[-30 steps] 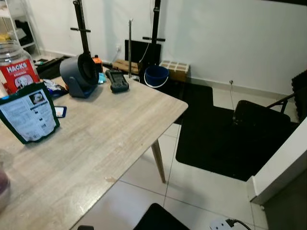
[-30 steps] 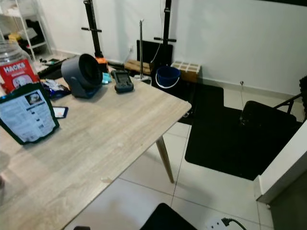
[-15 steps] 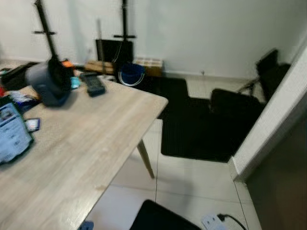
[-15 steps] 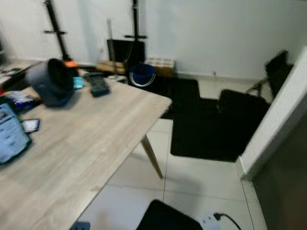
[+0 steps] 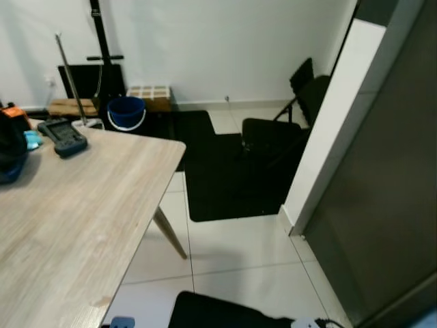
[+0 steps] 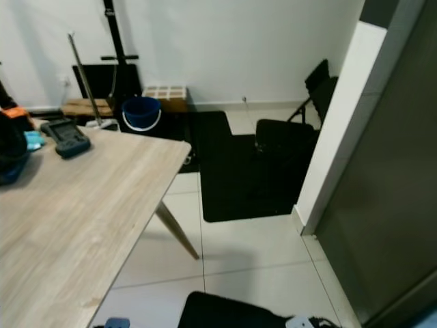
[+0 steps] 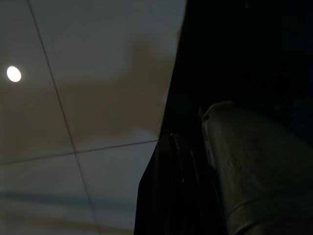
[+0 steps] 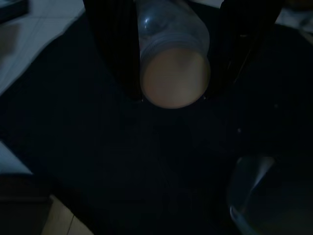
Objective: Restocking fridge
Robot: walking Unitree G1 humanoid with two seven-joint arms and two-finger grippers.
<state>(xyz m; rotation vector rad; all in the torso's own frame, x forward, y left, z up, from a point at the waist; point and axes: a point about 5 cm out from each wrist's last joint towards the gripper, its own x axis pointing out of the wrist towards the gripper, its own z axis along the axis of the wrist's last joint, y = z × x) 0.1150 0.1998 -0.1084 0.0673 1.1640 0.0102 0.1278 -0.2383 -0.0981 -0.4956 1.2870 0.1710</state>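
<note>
In the right wrist view my right gripper (image 8: 175, 73) is shut on a clear bottle (image 8: 173, 63) with a pale round end, one black finger (image 8: 115, 49) on each side. Beside it in the dark is a second clear container (image 8: 264, 196). The left wrist view is very dark: a pale cylinder (image 7: 254, 166) lies beside a black finger (image 7: 171, 196) above tiled floor. A tall dark grey appliance front (image 5: 382, 205) stands at the right in the eye views, edged by a white panel (image 5: 334, 123).
A wooden table (image 5: 68, 219) fills the left, with a dark handheld device (image 5: 63, 135) on it. Behind are a blue bucket (image 5: 127, 113), a black floor mat (image 5: 225, 171) and a black folding chair (image 5: 287, 123). White tiled floor (image 5: 232, 253) lies between table and appliance.
The head camera has swung right: the jar and bag slid out at the left, and the dark grey appliance front and white panel came into view at the right.
</note>
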